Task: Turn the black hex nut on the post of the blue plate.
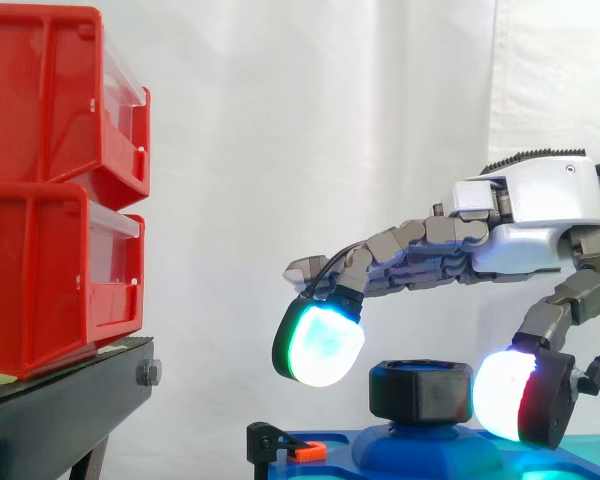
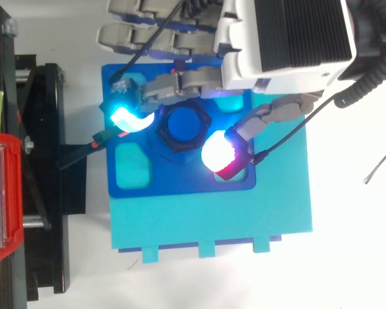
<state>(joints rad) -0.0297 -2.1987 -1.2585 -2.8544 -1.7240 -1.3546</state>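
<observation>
The black hex nut [image 1: 420,390] sits on the blue post [image 2: 184,125] in the middle of the blue plate [image 2: 180,181]. My hand [image 1: 540,215] reaches in from the right above it, fingers stretched out and only lightly bent. A cyan-glowing fingertip [image 1: 320,345] hangs just left of the nut and a little higher, with a gap between them. The thumb's white and red pad [image 1: 510,395] stands against the nut's right side at nut height. The nut lies between the two pads but is not clamped.
The blue plate rests on a teal base [image 2: 212,222]. An orange clip [image 1: 305,452] sits at the plate's left edge. Two stacked red bins [image 1: 50,190] stand on a black stand [image 1: 70,400] to the left.
</observation>
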